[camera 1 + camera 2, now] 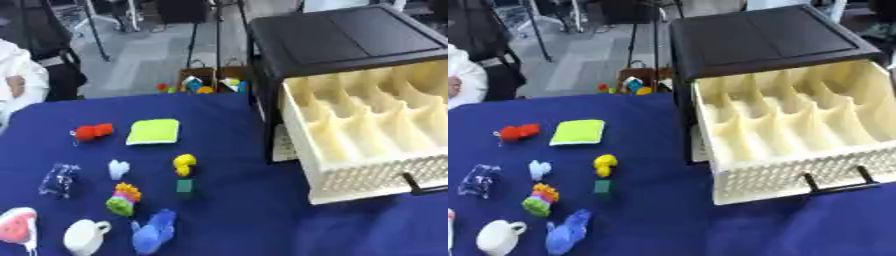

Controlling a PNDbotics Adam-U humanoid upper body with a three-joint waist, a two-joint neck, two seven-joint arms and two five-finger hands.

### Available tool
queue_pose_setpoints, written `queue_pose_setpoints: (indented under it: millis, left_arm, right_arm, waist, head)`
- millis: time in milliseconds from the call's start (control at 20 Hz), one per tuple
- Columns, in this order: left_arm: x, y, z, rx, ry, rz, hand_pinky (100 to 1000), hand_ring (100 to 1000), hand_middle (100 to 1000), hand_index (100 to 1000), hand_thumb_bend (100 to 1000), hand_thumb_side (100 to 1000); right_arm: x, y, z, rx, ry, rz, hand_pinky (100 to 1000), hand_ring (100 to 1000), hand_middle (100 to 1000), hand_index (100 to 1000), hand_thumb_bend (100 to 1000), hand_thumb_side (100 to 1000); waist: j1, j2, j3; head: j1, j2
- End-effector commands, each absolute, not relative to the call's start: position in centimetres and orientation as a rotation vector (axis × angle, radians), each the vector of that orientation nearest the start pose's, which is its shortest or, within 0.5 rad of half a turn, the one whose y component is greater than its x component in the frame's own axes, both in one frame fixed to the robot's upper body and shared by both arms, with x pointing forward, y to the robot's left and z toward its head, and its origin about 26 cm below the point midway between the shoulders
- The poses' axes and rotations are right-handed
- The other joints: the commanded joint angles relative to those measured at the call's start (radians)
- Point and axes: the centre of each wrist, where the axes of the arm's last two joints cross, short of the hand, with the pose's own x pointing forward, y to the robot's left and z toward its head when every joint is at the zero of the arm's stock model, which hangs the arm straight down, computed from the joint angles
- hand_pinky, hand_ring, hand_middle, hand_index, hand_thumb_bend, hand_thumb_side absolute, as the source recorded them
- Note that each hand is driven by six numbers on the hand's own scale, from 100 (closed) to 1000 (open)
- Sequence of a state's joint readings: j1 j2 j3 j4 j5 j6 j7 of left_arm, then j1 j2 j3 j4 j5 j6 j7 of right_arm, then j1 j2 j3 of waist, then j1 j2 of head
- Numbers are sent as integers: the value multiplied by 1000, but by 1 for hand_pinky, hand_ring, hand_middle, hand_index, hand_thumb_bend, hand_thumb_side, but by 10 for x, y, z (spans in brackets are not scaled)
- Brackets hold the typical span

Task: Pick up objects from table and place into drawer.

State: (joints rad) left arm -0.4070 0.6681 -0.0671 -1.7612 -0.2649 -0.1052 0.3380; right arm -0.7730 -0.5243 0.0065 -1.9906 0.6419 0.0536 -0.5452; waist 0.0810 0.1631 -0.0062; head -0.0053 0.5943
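we see a blue tablecloth [227, 150] filling the lower part of the frame; neither robot hand shows in either eye view, so we cannot tell how open they are or whether they hold anything.

the drawer [798, 145] sits at the right of the frame, pulled out from a black cabinet [763, 37]; it is cream, with a lattice front, a dark handle [837, 187] and wavy dividers forming rows of compartments; we make out nothing inside them.

the objects lie loose on the cloth at left and lower left, all apart from the drawer: a red toy [92, 132] at mid left; a lime-green flat square [154, 131] just to its right; a yellow piece [185, 164] below that, with a small dark green block [185, 186] just under it; a small white piece [118, 169] left of the yellow one; a clear crinkled wrapper [59, 180] near the left edge; a multicoloured toy [124, 199], green at its lower end; a blue figure [154, 231] at the bottom; a white cup [86, 236] beside it, handle to the right; a pink-and-white item [17, 226] at the lower left corner.

beyond the far table edge, a brown box [210, 80] with colourful bits stands on the floor.
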Motion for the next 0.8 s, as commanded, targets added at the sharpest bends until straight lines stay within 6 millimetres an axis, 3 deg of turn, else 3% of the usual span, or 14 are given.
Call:
queue_pose_setpoints:
  millis: [50, 400, 600, 800]
  left_arm:
    - [342, 327, 228, 998, -2187, -738, 779, 889, 866, 969, 762, 1000]
    - [337, 330, 240, 1172, -1940, -1091, 808, 901, 878, 974, 878, 1000]
    - [331, 314, 242, 1202, -1859, -1253, 811, 897, 874, 997, 897, 999]
    - [326, 297, 236, 1162, -1773, -1360, 823, 901, 886, 1000, 908, 926]
  right_arm:
    - [298, -240, 360, 1337, 2818, -49, 757, 847, 837, 851, 100, 1000]
    - [299, -241, 358, 1353, 2819, -49, 758, 846, 836, 849, 100, 1000]
    - [299, -240, 357, 1353, 2827, -51, 758, 845, 835, 847, 100, 1000]
    - [299, -238, 357, 1340, 2831, -54, 758, 845, 834, 846, 100, 1000]
  waist:
    - [-1, -22, -1]
    - [-4, -29, -17]
    - [-1, -33, -29]
    - [5, -37, -34]
  head:
    - [1, 15]
    - [35, 19]
    - [53, 9]
    - [63, -12]
